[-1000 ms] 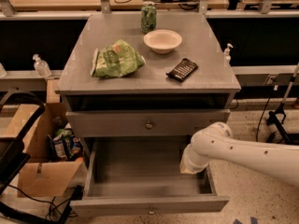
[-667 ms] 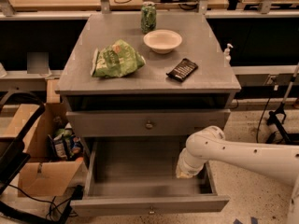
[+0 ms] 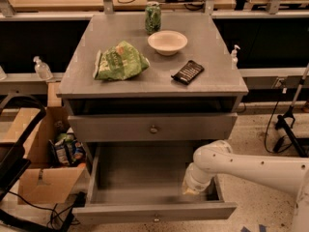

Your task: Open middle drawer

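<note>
The middle drawer (image 3: 149, 127) is a wide grey front with a small round metal knob (image 3: 153, 128) at its centre, and it sits closed under the cabinet top. Below it the taller bottom drawer (image 3: 154, 211) is pulled out, and its inside shows no objects. My white arm (image 3: 251, 168) reaches in from the right. My gripper (image 3: 192, 188) hangs down inside the right part of the open bottom drawer, below and to the right of the middle drawer's knob. Its tip is visible below the wrist.
On the cabinet top (image 3: 217, 81) lie a green chip bag (image 3: 118, 62), a white bowl (image 3: 167, 41), a green can (image 3: 153, 17) and a dark snack bar (image 3: 187, 72). A cardboard box (image 3: 36, 178) with packets stands at the left. A dark stand (image 3: 289, 120) is on the right.
My arm has shifted a little to the left, with the wrist moving further over the open bottom drawer. The drawers have not moved.
</note>
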Tool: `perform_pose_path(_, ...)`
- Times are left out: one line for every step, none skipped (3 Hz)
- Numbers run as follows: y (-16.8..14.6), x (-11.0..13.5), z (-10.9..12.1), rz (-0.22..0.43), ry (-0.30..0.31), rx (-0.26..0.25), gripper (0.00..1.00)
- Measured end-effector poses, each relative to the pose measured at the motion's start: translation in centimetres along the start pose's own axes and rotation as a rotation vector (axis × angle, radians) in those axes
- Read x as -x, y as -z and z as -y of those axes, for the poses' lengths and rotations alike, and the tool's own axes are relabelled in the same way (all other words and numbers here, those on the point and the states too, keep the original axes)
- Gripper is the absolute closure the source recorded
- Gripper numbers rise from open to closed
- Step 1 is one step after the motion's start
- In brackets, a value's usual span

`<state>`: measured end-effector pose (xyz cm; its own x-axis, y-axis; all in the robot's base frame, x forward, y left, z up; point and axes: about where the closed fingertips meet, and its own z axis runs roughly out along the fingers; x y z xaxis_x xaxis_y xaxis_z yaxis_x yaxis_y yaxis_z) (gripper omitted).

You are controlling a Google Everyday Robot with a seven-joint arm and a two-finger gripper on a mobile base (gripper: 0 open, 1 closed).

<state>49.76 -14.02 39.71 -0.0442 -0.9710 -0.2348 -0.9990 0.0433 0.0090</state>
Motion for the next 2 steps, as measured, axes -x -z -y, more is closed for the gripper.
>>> perform_pose_path(-0.9,-0.1,-3.1,0.000,-0.009,0.039,1.00)
perform_pose_path(-1.6,-0.1,-5.2,0.000,-0.020,0.076,1.00)
